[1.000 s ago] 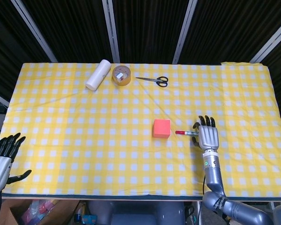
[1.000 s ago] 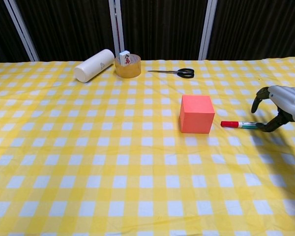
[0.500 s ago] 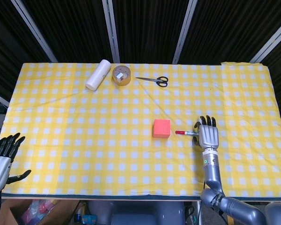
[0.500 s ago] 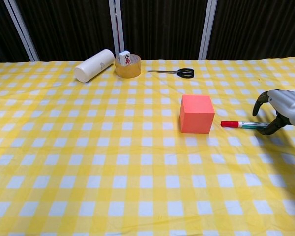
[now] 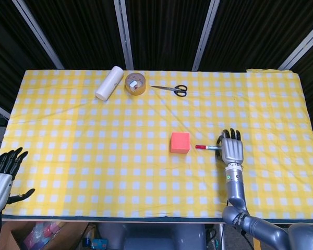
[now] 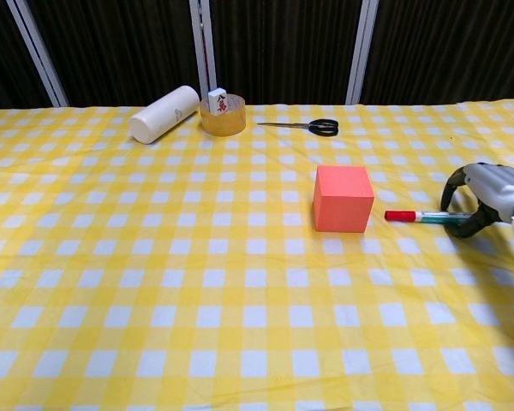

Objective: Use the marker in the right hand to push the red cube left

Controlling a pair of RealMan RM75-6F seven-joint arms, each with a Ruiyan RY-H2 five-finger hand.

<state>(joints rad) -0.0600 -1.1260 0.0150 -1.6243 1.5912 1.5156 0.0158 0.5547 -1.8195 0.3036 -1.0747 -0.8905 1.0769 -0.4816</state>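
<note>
Marker (image 6: 420, 217) is lying just right of the red cube (image 6: 343, 199), red cap pointing at it, while the right hand (image 6: 488, 195) is curling around its far end. Firm grip, barrel level, then drive straight left.

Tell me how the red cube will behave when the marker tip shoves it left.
The red cube sits flat on the checked cloth, so it will probably slide rather than roll or tip. The marker points low at its right face; an off-centre push may twist it. The cloth could bunch up slightly.
</note>
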